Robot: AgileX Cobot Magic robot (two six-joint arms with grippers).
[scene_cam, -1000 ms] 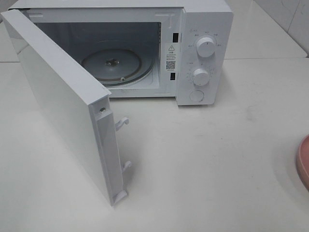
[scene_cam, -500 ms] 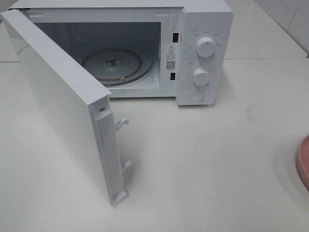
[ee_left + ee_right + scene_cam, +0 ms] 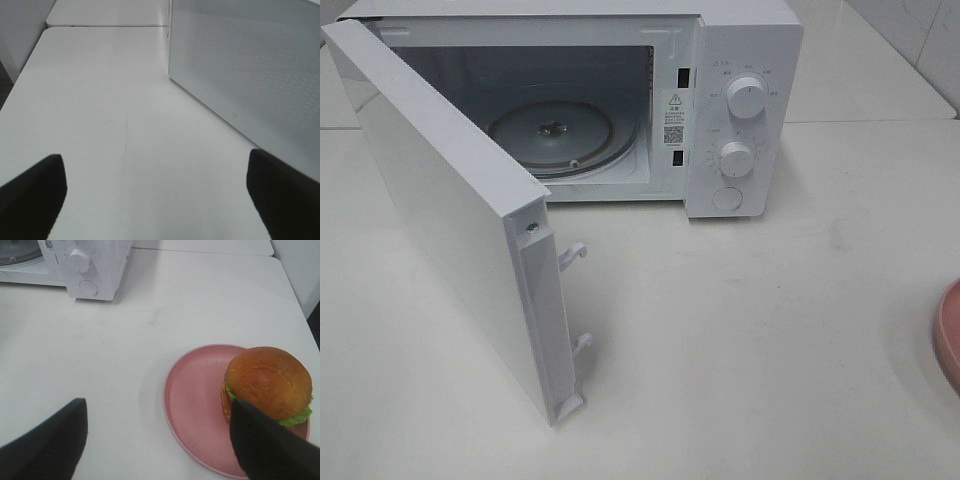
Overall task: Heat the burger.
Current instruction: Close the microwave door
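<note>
We're nearest with right gripper (image 3: 157, 440): jaws wide, empty; burger (image 3: 267, 385) on pink plate (image 3: 192, 410), off-centre toward one finger. Left gripper (image 3: 155, 195) wide, empty.

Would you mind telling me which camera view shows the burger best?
The right wrist view: the burger sits whole on the pink plate, bun and lettuce clear. The exterior high view shows only the plate's edge, no burger. The left wrist view shows neither.

Microwave (image 3: 740, 110) carries a warning-triangle sticker (image 3: 674, 118), its text seemingly illegible.
</note>
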